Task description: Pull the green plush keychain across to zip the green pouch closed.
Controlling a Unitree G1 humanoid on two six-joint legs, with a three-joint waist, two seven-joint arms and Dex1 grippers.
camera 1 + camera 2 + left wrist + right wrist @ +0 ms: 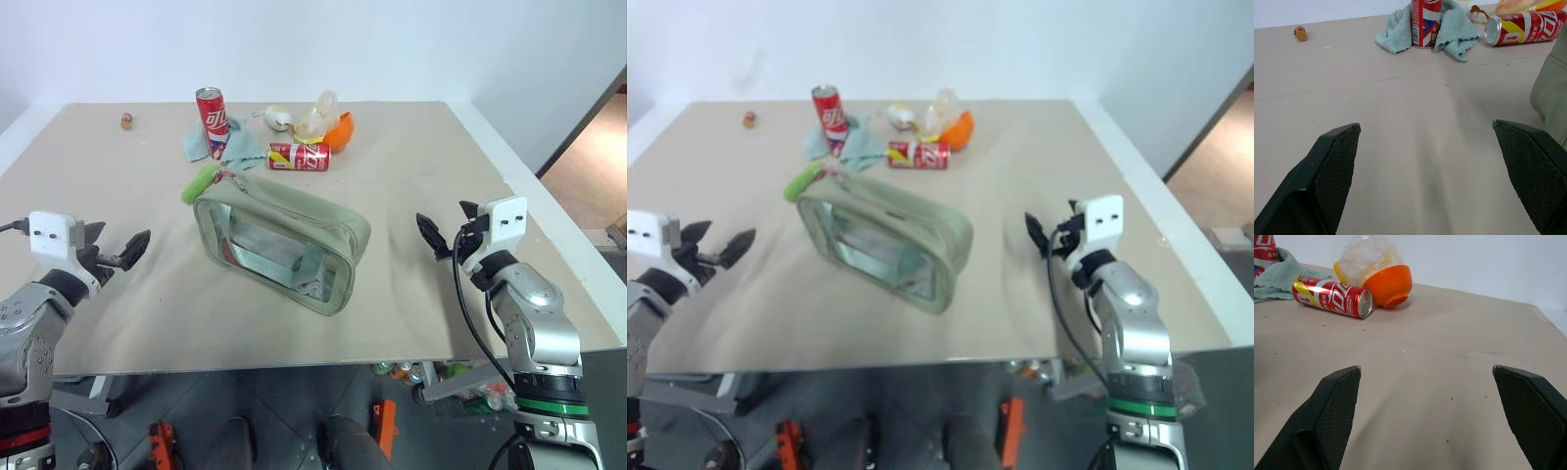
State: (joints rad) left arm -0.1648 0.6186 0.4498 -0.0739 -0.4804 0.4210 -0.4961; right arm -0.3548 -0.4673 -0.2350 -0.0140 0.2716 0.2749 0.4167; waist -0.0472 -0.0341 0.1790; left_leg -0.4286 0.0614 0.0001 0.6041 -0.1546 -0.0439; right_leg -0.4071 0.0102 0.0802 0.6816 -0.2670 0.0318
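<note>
Both grippers, left [116, 251] and right [443, 227], released near desk's front edge; pouch [282, 238] mid-desk, keychain [200, 183] attached; can labels unreadable.

- Your green pouch [284, 240] is matt sage fabric with clear, slightly shiny plastic window sides.
- The green plush keychain [200, 183] at its corner looks fuzzy and soft.
- You see two glossy metal cans: upright can [212, 118], lying can [300, 157].
- The pale teal cloth [1455, 30] is nubby terry.
- The orange bowl [1388, 285] is smooth plastic.
- The table [411, 294] is matt beige board.
- Your gripper fingers [1334, 171] have black textured pads.
</note>
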